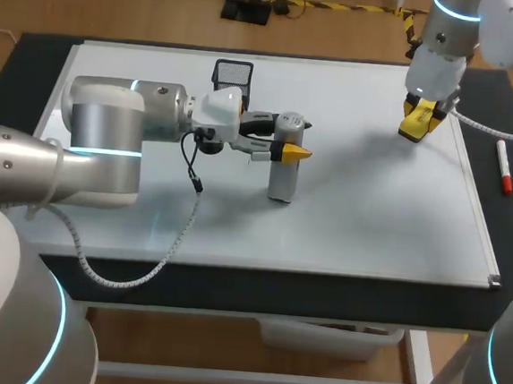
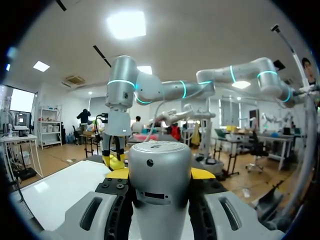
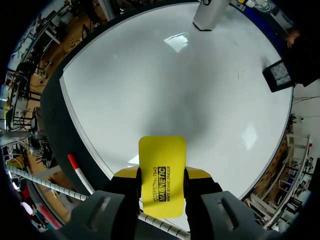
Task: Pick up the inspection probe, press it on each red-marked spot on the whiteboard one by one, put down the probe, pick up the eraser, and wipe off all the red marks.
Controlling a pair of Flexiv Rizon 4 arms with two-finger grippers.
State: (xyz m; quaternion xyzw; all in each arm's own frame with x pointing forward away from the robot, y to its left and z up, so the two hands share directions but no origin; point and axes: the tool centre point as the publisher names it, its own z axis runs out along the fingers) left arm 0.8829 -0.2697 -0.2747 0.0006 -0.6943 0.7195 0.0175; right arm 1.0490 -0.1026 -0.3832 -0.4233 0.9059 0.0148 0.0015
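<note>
- The left gripper (image 1: pixel 289 152) is pinching the inspection probe (image 1: pixel 282 174) from both sides, with its yellow tips pressed against the silver cylinder near the top. On the left wrist cam the probe fills the whole gap between the fingers (image 2: pixel 202 173).
- The probe stands upright under that gripper, with its lower end down at the whiteboard (image 1: pixel 352 227). It looks like it's touching the surface, but I can't swear to it from these angles.
- The right gripper (image 3: pixel 161 175) is clamped on the yellow eraser (image 3: pixel 161 155). There's one finger on each long side, and the eraser pokes out ahead of the fingertips.
- The eraser looks to be held off the board, since I can see a soft shadow on the white surface ahead of the right gripper. It's well apart from the probe.
- Looking out from the right gripper, the probe is way ahead across the board. A black mesh holder (image 3: pixel 280 75) sits ahead and off to one side, near the board's edge. On the head cam that holder is just behind the left gripper.
- A red marker (image 3: pixel 80 172) lies on the dark table (image 1: pixel 34 65) close beside the right gripper, outside the board's frame.
- On the left wrist cam, my right arm (image 2: pixel 120 100) hangs down ahead of the probe, and you can see the yellow of the eraser at its tip.
</note>
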